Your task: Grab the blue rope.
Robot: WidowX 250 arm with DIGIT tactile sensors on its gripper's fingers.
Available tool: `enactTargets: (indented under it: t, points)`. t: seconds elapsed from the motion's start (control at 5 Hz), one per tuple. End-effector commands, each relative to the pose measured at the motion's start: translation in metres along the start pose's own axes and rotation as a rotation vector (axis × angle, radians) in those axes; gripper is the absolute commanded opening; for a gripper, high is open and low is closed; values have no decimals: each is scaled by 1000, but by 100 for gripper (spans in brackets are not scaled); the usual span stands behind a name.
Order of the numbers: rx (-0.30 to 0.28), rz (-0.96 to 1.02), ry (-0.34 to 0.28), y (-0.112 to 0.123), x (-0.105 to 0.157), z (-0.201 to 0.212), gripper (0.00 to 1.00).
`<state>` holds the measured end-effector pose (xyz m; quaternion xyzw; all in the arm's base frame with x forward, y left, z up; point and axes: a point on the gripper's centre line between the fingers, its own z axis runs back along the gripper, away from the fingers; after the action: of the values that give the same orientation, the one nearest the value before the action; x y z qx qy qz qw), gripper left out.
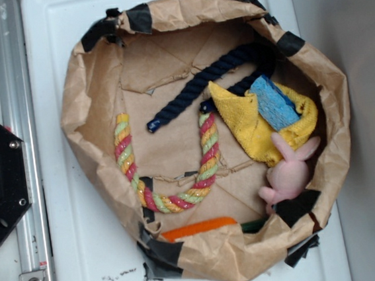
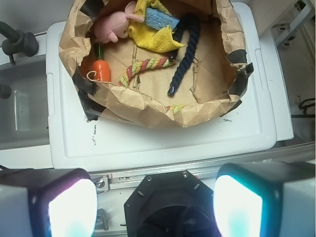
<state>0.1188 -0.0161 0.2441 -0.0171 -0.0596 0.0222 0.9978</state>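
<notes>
A: Where did the blue rope point(image 1: 203, 82) lie?

B: Inside the paper bag point(image 1: 89, 83), toward twelve o'clock in the exterior view. It arched from a taped end near the middle of the bag floor up to the far wall, then doubled back, with its second end touching the yellow cloth point(image 1: 252, 124). The sponge point(image 1: 274, 103) sat on that cloth, close to the rope's bend.

A: And the tool point(image 2: 153, 197)?

B: It was spread wide — both fingers showed at the bottom corners of the wrist view, nothing between them — and it hung back over the arm's base, well short of the bag.

A: So how should it have gone in?

B: I'd have aimed at the straight stretch just above the free end, at about ten o'clock from the cloth. That part lay alone on bare paper, apart from the striped rope point(image 1: 205, 155). The fingers should have straddled the rope crosswise, not along it.

A: Risks?

B: The crumpled bag rim — it stood high, so a steep descent from above looked safer than a low sweep. Too near the cloth, and the fingers might have pinched fabric as well.
</notes>
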Motion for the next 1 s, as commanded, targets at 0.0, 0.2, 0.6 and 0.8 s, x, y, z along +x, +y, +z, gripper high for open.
enactTargets:
  t: [0.0, 0.2, 0.6, 0.8]
  points:
    - [0, 0, 0, 0, 0, 0, 100]
    - [25, 89, -91, 44, 47, -45, 100]
    - [42, 194, -212, 77, 117, -120, 100]
    - [79, 121, -137, 66, 125, -157, 100]
